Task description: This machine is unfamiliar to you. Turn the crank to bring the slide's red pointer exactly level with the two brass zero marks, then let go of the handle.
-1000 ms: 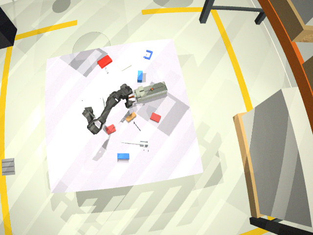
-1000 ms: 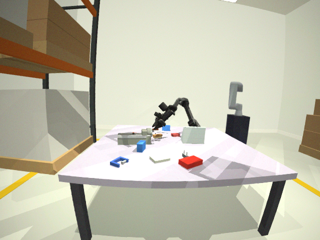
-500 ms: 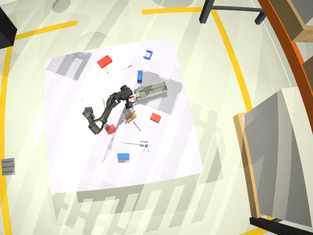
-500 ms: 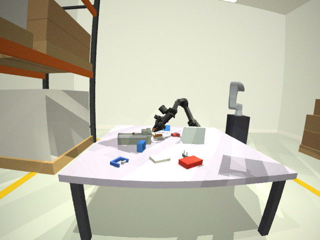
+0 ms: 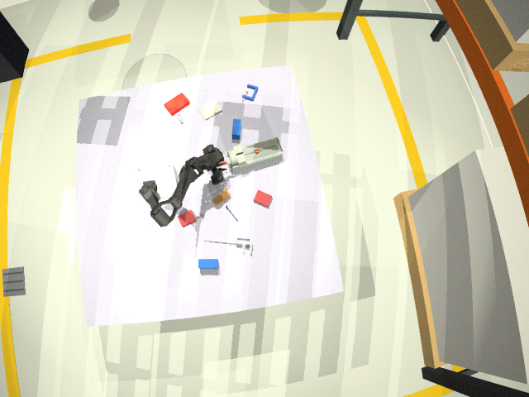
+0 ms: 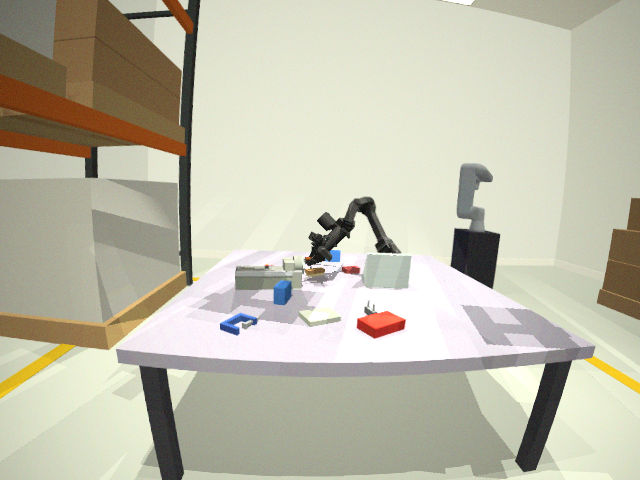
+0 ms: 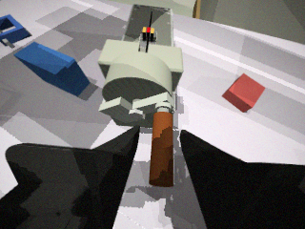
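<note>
The machine [image 5: 267, 160] [image 6: 253, 279] [image 7: 140, 61] is a long pale grey-green housing with a round drum at its near end. The crank's brown-orange handle [image 7: 162, 150] sticks out from the drum toward the wrist camera. My gripper [image 5: 222, 165] [image 6: 308, 261] [image 7: 160, 132] is partly open, with one finger on each side of the handle. A gap shows on both sides of it in the wrist view. The red pointer [image 7: 149, 30] sits on the slide, with yellow-brass marks close on both sides. Whether they are exactly level is too small to tell.
A blue block [image 5: 236, 128] [image 6: 282, 292] [image 7: 52, 66] stands left of the machine in the wrist view. A red block [image 5: 262, 198] [image 7: 243, 92] lies to its right. A brown block [image 5: 221, 197] [image 6: 315, 271] lies near the gripper. A pale panel [image 6: 387, 271] stands near the arm's base.
</note>
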